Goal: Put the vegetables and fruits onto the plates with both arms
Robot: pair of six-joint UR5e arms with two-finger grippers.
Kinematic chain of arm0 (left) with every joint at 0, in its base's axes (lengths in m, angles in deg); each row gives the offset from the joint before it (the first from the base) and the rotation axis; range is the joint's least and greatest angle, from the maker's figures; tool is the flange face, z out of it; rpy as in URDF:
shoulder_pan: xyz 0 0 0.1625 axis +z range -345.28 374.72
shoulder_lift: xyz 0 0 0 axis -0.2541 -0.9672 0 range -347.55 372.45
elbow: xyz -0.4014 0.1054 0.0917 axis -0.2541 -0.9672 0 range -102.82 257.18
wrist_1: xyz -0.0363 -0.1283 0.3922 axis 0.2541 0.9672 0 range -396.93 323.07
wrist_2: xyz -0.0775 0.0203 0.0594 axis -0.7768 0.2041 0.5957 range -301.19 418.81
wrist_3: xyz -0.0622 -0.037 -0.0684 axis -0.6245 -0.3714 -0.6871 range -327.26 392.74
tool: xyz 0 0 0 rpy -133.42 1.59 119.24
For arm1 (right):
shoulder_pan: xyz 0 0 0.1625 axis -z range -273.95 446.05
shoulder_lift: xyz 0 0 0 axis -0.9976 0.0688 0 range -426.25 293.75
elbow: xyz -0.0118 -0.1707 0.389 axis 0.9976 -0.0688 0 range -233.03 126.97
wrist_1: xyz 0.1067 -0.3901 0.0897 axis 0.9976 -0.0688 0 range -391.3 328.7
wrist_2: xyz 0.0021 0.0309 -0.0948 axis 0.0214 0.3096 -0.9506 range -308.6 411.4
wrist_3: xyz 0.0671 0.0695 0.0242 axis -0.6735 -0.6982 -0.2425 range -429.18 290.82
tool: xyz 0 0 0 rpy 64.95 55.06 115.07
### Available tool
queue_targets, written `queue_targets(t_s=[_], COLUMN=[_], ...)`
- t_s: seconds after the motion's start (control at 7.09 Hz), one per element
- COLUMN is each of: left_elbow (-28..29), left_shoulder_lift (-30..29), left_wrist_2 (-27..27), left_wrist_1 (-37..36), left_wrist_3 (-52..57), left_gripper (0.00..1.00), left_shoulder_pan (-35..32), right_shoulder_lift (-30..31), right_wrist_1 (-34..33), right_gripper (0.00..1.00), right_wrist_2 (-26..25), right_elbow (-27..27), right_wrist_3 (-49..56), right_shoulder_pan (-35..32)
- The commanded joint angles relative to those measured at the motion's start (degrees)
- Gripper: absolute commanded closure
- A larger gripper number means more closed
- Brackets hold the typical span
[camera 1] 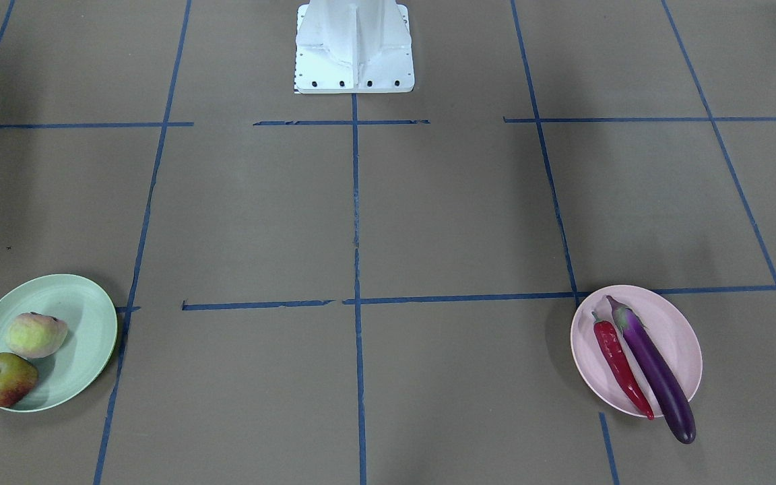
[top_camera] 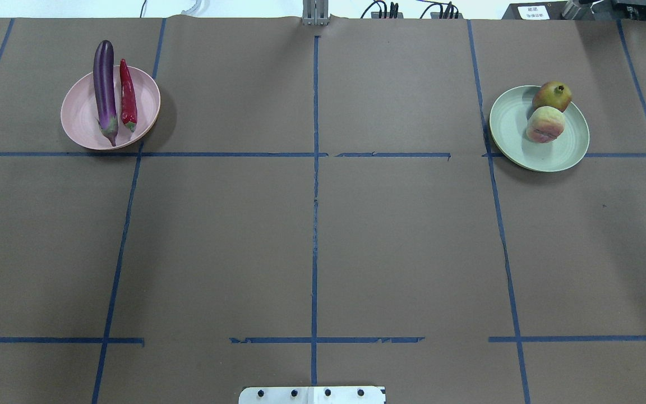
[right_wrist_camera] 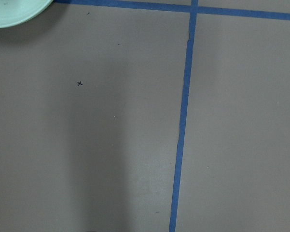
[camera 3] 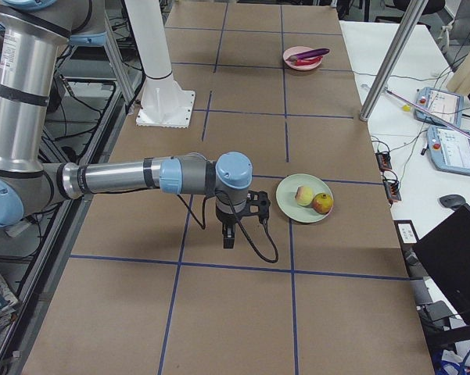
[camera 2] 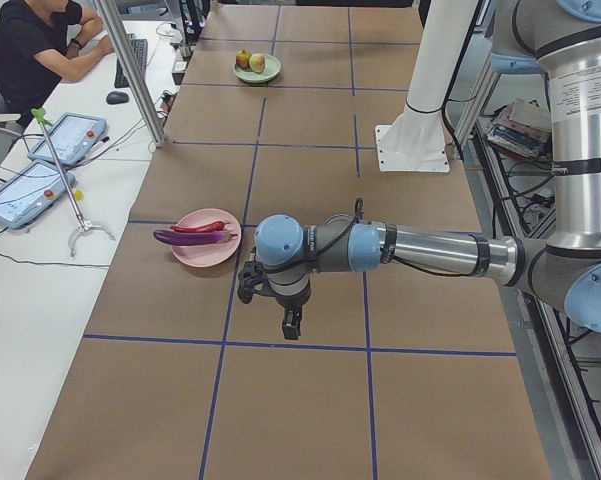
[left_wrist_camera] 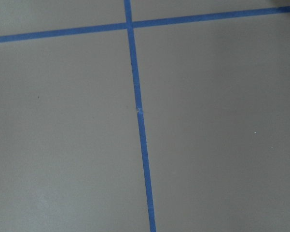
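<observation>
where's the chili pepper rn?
Overhead view, far left: the chili pepper lies on the pink plate, alongside the eggplant, on its right.

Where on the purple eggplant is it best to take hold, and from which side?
Probably from above, at the rounded end of the eggplant that overhangs the rim of the pink plate, closing across its width; the red chili lies close beside the rest.
</observation>
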Motion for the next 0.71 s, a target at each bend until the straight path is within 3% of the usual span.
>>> queue_targets(t_s=[0.0,0.56], left_elbow=[-0.2,0.5], left_shoulder_lift=[-0.22,-0.31], left_wrist_2=[0.01,0.19], left_wrist_1=[0.0,0.0], left_wrist_3=[0.3,-0.04], left_gripper=[0.0,0.0], left_shoulder_pan=[-0.11,-0.02], right_shoulder_lift=[0.0,-0.18], right_wrist_1=[0.0,0.0], right_gripper=[0.0,0.0], right_wrist_2=[0.0,0.0], right_elbow=[0.11,0.11], right_wrist_3=[0.04,-0.13], right_shoulder_pan=[-0.01,0.07])
